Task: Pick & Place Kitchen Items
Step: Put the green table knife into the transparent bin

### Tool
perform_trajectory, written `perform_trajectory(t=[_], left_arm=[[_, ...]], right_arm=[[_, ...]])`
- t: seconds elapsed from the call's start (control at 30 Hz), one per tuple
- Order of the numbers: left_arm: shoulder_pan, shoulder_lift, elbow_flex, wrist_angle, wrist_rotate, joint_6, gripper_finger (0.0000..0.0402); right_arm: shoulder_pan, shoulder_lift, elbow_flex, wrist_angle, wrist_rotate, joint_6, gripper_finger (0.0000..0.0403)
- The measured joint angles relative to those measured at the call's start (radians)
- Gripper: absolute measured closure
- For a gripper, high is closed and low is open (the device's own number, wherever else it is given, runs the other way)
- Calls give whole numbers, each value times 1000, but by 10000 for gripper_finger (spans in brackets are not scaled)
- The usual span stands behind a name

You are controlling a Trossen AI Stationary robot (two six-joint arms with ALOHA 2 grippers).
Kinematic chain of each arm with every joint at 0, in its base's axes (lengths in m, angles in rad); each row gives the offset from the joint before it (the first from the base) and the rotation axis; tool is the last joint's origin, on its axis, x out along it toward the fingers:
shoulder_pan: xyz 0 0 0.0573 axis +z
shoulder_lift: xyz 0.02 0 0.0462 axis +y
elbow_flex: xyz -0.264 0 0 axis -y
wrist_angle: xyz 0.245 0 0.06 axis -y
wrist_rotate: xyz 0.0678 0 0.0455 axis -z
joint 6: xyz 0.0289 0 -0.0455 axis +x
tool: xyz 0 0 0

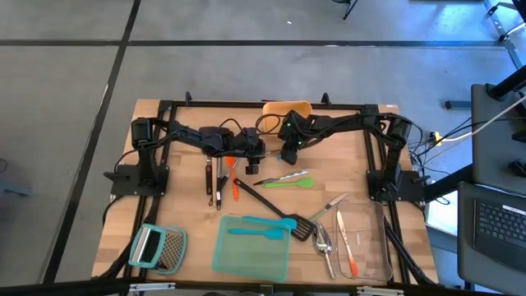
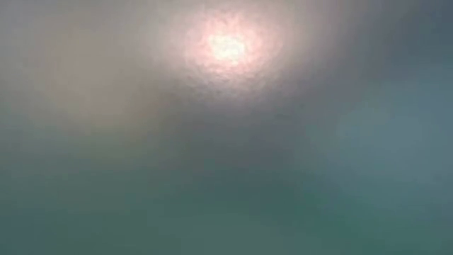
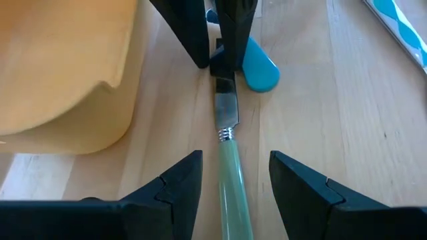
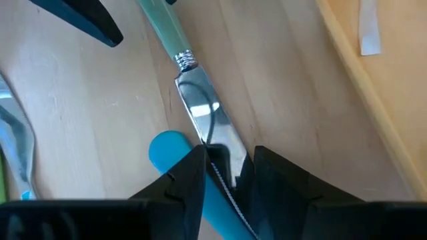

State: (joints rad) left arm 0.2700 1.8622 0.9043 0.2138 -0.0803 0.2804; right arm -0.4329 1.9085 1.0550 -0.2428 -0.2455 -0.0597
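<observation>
Knife (image 3: 227,127) with a pale green handle lies flat on the desk (image 3: 347,113) near the far edge, beside the orange container (image 3: 60,73). Right pincer (image 4: 223,167) is narrowed on the blade tip — judged not to be gripping it yet, the fingers open to both sides of the metal. Left pincer (image 3: 230,177) stands wide, its fingers straddling the green handle without touching it. A blue spatula tip (image 4: 170,150) lies just beside the blade.

Step in hand, by judgement: a two-arm pickup or handover of the knife. To do it well, the left pincer should close squarely on the handle behind the ferrule before the right lets go — a thin blade held at its tip may pivot.
</observation>
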Motion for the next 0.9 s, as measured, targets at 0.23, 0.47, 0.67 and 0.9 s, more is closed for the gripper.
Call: perform_trajectory(t=[0.23,0.47,0.67,0.9], left_arm=[[0,0,0,0,27,-15,233],[0,0,0,0,28,-16,233],[0,0,0,0,40,-24,233],[0,0,0,-4,48,-24,233]], right_arm=[[6,-1,1,3,57,-8,272],[13,-9,31,-37,70,-34,272],[49,-9,51,-70,104,-71,272],[82,-10,51,-76,149,-127,272]])
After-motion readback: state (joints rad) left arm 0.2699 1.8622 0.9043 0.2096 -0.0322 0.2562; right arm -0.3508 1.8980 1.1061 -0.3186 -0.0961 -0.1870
